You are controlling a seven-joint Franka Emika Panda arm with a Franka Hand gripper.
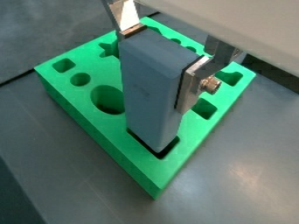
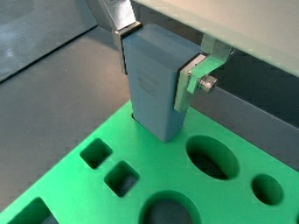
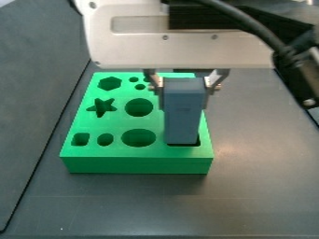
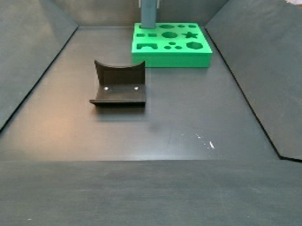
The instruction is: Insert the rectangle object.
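The rectangle object (image 1: 149,96) is a tall grey-blue block, upright between my gripper's fingers. My gripper (image 1: 163,54) is shut on its upper end, with one silver finger (image 1: 194,80) flat against each narrow side. The block's lower end sits in a rectangular slot at a corner of the green board (image 1: 140,166); most of the block stands above the board. It shows the same way in a wrist view (image 2: 152,96) with the gripper (image 2: 159,52) over the board (image 2: 152,171). In a side view the gripper (image 3: 184,79) holds the block (image 3: 184,112) at the board's (image 3: 137,161) front right.
The board has other cutouts: a star (image 3: 104,106), round holes (image 3: 138,138) and small squares (image 2: 121,179). A dark brown holder with curved upright ends stands on the grey floor, a short way from the board (image 4: 171,60). Sloping grey walls bound the floor.
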